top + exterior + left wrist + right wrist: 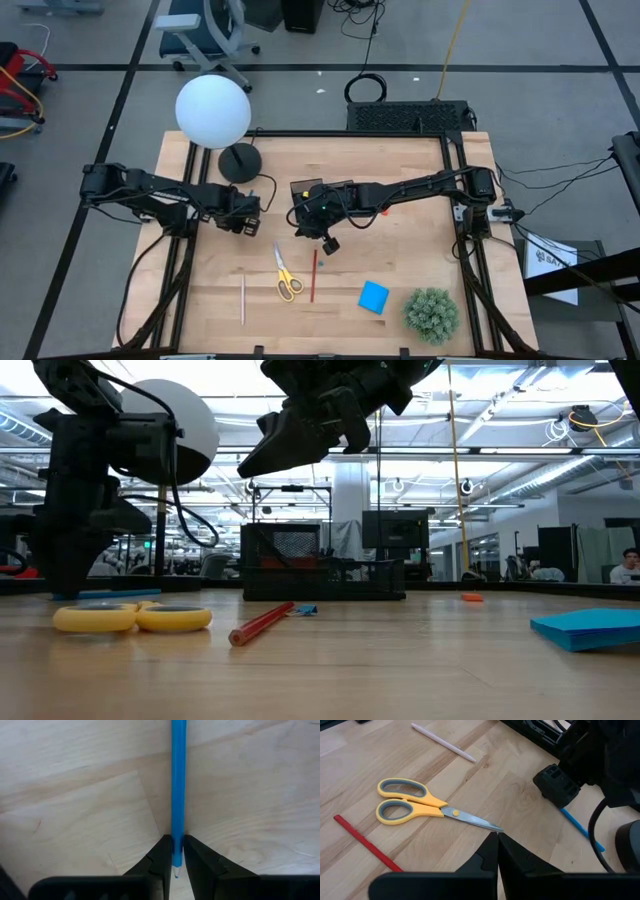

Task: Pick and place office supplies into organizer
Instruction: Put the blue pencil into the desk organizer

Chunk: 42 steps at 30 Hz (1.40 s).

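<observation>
My left gripper is shut on a blue pencil, left of the black organizer. My right gripper is shut and holds nothing. It hangs high over the table, above the tip of the yellow-handled scissors. The scissors, a red pencil, a pale pencil and a blue notepad lie flat on the wood. A tiny red eraser lies right of the organizer. My left gripper pinches the blue pencil between its two fingers near the sharpened end, whose tip shows just behind the fingers. The fingers lie across the pencil, coming from above. The pencil runs level and low over the wood; whether it rests on it I cannot tell.
A round black lamp base with a white globe stands at the far left of the table. A green spiky plant ball sits at the near right corner. Bare wood lies near the left edge and between notepad and organizer.
</observation>
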Motion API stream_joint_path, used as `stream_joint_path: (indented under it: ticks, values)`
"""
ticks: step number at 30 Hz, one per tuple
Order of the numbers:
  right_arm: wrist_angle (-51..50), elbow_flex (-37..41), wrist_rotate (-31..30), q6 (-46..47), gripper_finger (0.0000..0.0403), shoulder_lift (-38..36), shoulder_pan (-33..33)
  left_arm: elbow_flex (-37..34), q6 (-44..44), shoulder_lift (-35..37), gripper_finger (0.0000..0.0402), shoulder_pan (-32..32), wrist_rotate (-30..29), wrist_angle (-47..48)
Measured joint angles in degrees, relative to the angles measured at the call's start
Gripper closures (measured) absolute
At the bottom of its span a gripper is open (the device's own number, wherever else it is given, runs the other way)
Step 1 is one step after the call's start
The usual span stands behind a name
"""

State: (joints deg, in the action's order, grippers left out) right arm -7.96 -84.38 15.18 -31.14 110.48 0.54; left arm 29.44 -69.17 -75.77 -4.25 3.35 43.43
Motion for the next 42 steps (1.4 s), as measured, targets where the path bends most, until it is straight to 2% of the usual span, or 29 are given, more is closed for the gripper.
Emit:
stream_joint_path:
  ticks: [10,16,42]
  values:
    - [0.1,0.0,0.0,0.0,0.0403,0.0,0.0,0.0,2.0,0.0,0.0349,0.0,0.0,0.0]
    - [0.1,0.0,0.0,0.0,0.0403,0.0,0.0,0.1,2.8,0.7,0.0394,0.0,-0.1,0.1]
    - [0.4,0.0,0.0,-0.1,0.0403,0.0,0.0,1.6,5.9,2.6,0.0401,0.6,-1.8,1.7]
